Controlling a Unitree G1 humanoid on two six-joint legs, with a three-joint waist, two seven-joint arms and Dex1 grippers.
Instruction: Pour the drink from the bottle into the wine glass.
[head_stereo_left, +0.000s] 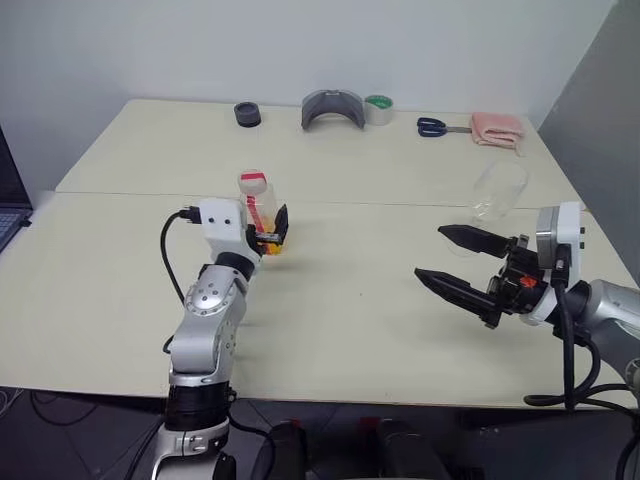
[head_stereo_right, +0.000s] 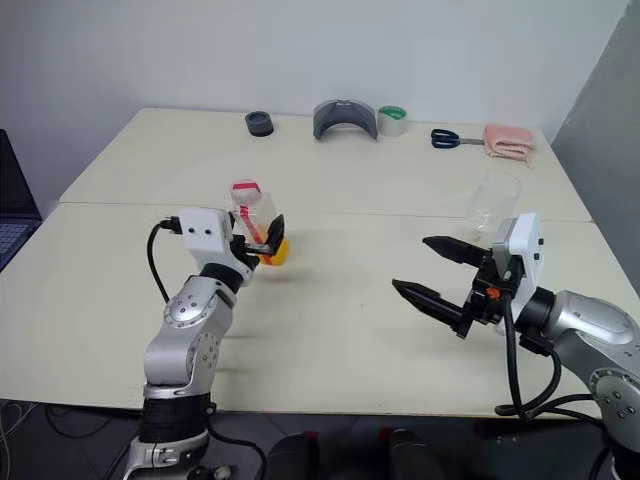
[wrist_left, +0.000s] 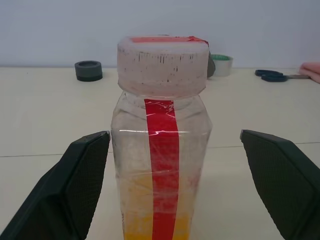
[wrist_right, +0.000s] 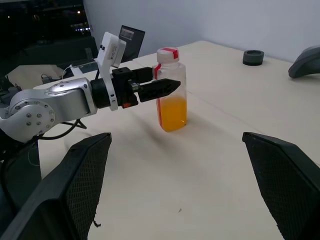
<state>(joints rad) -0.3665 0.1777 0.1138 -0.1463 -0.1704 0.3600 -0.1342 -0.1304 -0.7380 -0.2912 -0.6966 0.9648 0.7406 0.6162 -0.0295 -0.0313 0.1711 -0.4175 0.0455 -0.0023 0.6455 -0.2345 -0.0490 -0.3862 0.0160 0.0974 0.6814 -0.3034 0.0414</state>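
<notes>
On the table (head_stereo_left: 350, 330), left of its middle and near the seam between the two tabletops, the bottle (head_stereo_left: 258, 205) stands upright with the orange drink (wrist_right: 172, 112) filling its lower part. The left gripper (wrist_right: 162, 86) reaches level around it, fingers (wrist_left: 82, 175) spread wide on either side without touching. The wine glass (head_stereo_left: 497, 190) stands toward the right edge. Just in front of it the right gripper (head_stereo_left: 450, 262) hovers with its jaws wide apart, holding nothing. Along the far edge lie scissors (head_stereo_left: 432, 126) and a pink cloth (head_stereo_left: 497, 128).
</notes>
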